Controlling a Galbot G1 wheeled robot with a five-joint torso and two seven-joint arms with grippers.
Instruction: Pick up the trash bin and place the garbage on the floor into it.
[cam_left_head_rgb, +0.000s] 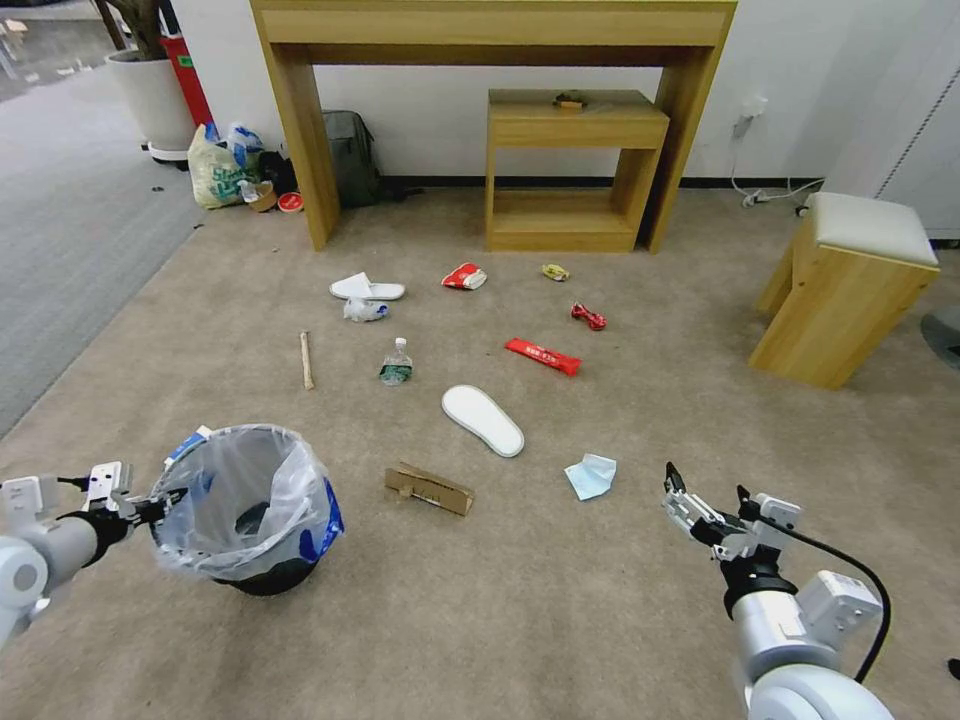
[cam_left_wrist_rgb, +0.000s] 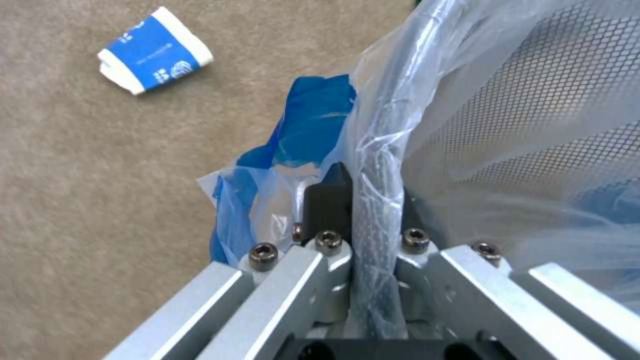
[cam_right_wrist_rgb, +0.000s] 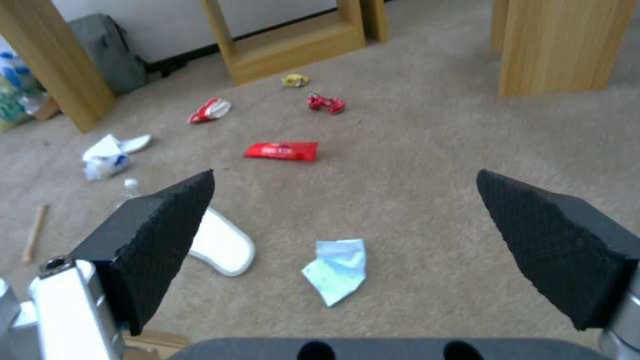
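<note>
The trash bin (cam_left_head_rgb: 262, 520), black and lined with a clear blue-printed bag, is at the near left of the floor (cam_left_head_rgb: 560, 620). My left gripper (cam_left_head_rgb: 166, 503) is shut on its rim; in the left wrist view the fingers (cam_left_wrist_rgb: 327, 200) pinch the rim (cam_left_wrist_rgb: 377, 165) and bag. My right gripper (cam_left_head_rgb: 706, 483) hovers open at the near right, just short of a blue tissue (cam_left_head_rgb: 591, 476) (cam_right_wrist_rgb: 337, 270). Garbage lies ahead: two white slippers (cam_left_head_rgb: 483, 420) (cam_left_head_rgb: 367, 290), a bottle (cam_left_head_rgb: 397, 362), cardboard strip (cam_left_head_rgb: 429, 489), stick (cam_left_head_rgb: 306, 360), red wrapper (cam_left_head_rgb: 543, 356) and a paper cup (cam_left_wrist_rgb: 155, 50).
A wooden console table (cam_left_head_rgb: 300, 150) and a low shelf (cam_left_head_rgb: 575, 165) stand at the back wall. A padded wooden stool (cam_left_head_rgb: 845, 290) is at the right. A grey backpack (cam_left_head_rgb: 352, 155), a shopping bag (cam_left_head_rgb: 215, 170) and a plant pot (cam_left_head_rgb: 152, 100) sit at the back left.
</note>
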